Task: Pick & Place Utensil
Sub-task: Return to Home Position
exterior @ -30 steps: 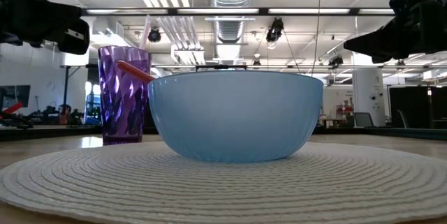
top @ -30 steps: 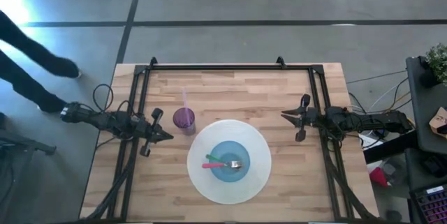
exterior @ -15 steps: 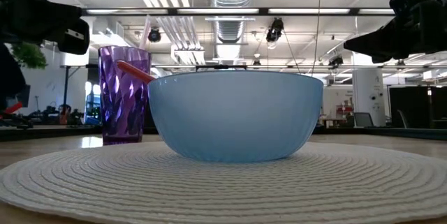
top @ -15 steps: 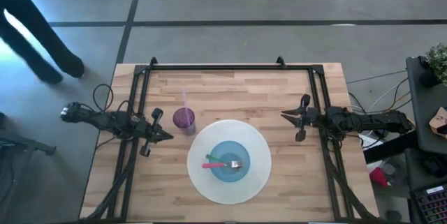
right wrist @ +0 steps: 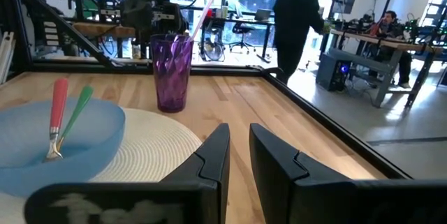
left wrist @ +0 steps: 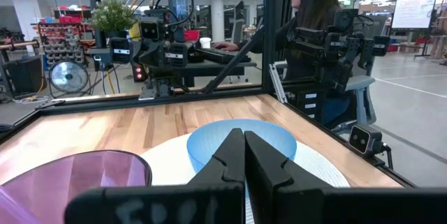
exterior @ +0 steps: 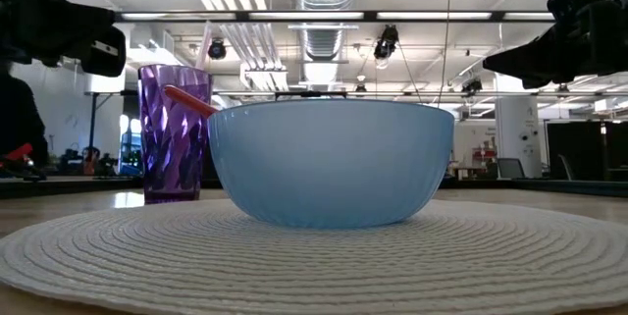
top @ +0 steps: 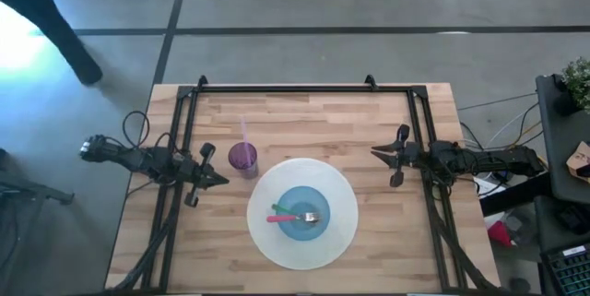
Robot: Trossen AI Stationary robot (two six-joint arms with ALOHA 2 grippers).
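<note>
A blue bowl (top: 302, 213) stands on a round white placemat (top: 346, 206). Two utensils lie in it, one with a pink handle (top: 278, 219) and one with a green handle (top: 287, 208). Their heads rest on the bowl's bottom and their handles lean on its rim (right wrist: 57, 109). A purple cup (top: 242, 158) with a straw stands left of the mat. My left gripper (top: 224, 181) hovers shut beside the cup, pointing at the mat (left wrist: 244, 147). My right gripper (top: 373, 154) hovers right of the mat, its fingers a narrow gap apart with nothing between them (right wrist: 239, 144).
A black frame (top: 286, 88) runs along the table's far edge and down both sides. Bare wood lies beyond the mat toward the far edge (top: 313, 121). A person (top: 55, 19) is on the floor past the table's far left corner; others sit at desks behind.
Both arms and everything on the table have kept still. The person on the floor beyond the table's far left corner has walked farther from the table.
</note>
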